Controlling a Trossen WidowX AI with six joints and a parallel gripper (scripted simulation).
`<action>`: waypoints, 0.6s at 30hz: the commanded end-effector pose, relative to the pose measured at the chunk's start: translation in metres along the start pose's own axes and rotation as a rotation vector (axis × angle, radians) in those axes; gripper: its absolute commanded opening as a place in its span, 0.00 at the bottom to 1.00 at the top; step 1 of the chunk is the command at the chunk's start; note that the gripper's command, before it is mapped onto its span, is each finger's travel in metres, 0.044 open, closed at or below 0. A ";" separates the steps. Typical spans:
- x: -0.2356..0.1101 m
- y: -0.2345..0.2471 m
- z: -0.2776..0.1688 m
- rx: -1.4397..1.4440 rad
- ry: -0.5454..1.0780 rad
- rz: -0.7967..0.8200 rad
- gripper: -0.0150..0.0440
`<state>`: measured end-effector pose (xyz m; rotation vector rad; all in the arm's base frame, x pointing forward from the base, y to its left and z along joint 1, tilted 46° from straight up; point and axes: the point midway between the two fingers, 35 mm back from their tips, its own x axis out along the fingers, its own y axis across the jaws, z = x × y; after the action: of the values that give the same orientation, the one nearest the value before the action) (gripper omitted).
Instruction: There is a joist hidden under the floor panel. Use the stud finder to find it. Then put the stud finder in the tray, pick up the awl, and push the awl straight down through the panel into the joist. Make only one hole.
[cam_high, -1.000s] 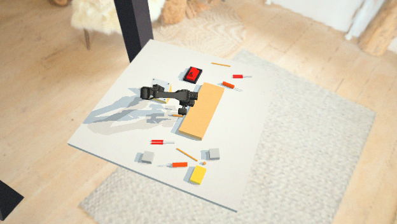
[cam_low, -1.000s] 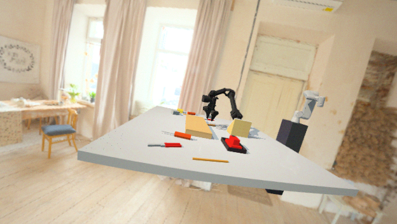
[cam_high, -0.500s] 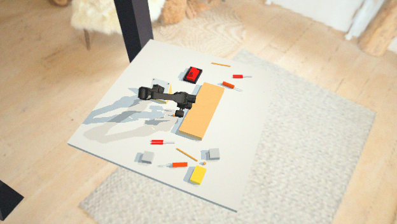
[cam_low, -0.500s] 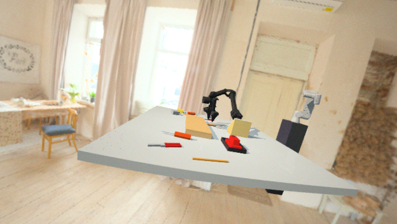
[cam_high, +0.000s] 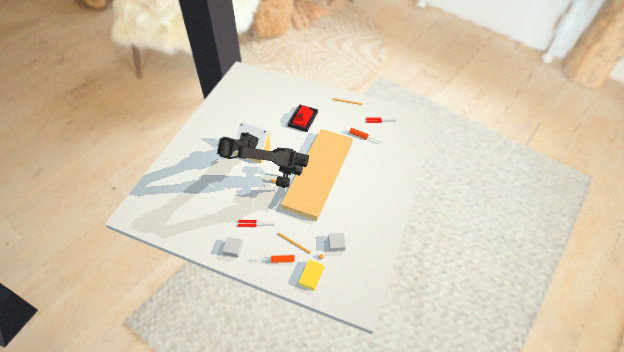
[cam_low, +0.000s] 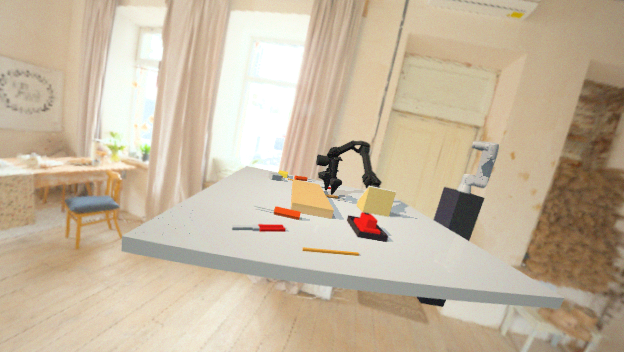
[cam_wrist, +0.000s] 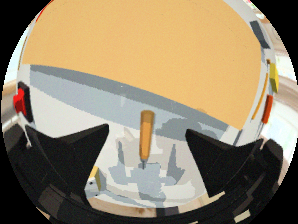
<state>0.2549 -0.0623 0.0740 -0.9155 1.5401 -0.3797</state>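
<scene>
The red stud finder (cam_high: 303, 116) (cam_low: 367, 222) lies in the black tray (cam_high: 292, 123) (cam_low: 374, 237) at the back of the table. The awl (cam_high: 273, 180) (cam_wrist: 147, 125), with a short orange handle and a thin grey tip, lies flat on the table just beside the long left edge of the tan floor panel (cam_high: 323, 172) (cam_low: 305, 197) (cam_wrist: 153, 36). My gripper (cam_high: 283, 182) (cam_low: 331, 189) (cam_wrist: 148, 131) is open and empty. It points down, low over the awl, with one finger on each side of it and apart from it.
Several red- and orange-handled tools (cam_high: 372, 120) (cam_high: 359, 133) (cam_high: 247, 223) (cam_high: 282, 258) lie around the panel. Thin yellow rods (cam_high: 347, 101) (cam_high: 294, 243), two grey blocks (cam_high: 232, 246) (cam_high: 336, 241) and a yellow block (cam_high: 311, 274) are scattered. A tan cube (cam_low: 376, 201) stands at the arm's base.
</scene>
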 end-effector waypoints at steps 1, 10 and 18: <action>0.007 0.001 -0.002 -0.009 0.006 -0.003 1.00; 0.022 0.001 -0.002 -0.008 0.007 -0.006 1.00; 0.027 0.000 -0.002 -0.008 0.008 -0.007 0.91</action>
<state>0.2564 -0.0812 0.0574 -0.9188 1.5411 -0.3839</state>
